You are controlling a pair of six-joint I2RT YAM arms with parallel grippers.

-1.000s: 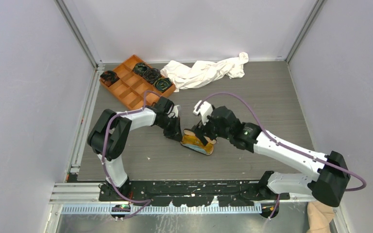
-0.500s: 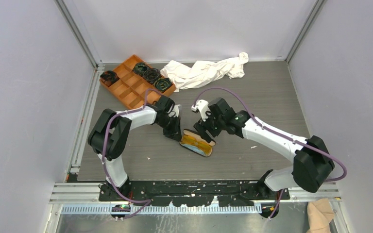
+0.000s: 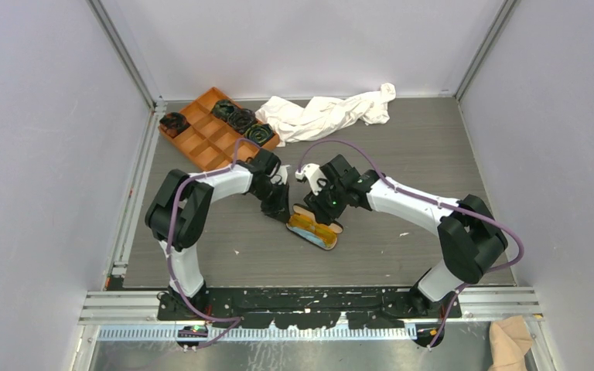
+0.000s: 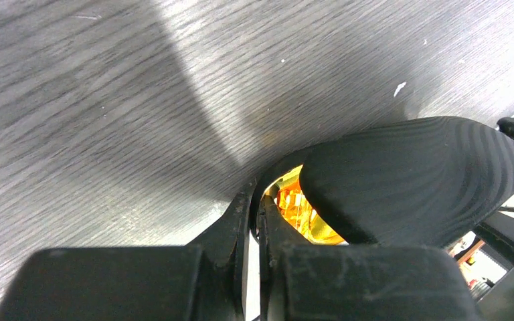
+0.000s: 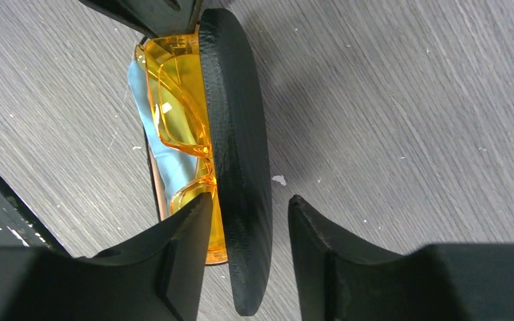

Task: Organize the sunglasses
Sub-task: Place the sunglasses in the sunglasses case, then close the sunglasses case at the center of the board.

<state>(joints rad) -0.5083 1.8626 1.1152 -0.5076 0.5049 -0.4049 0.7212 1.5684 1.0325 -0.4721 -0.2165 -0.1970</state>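
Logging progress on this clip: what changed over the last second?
The right arm folded in, elbow swinging toward the middle; the right gripper shifted slightly left, fingers astride the lid. The left gripper, case and sunglasses stayed put.

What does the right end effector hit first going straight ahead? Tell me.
The black glasses case lid: the right end effector straddles its edge with jaws open, so going on likely seats the lid deeper between them. One finger sits inside, by the amber sunglasses; depth there is unclear.
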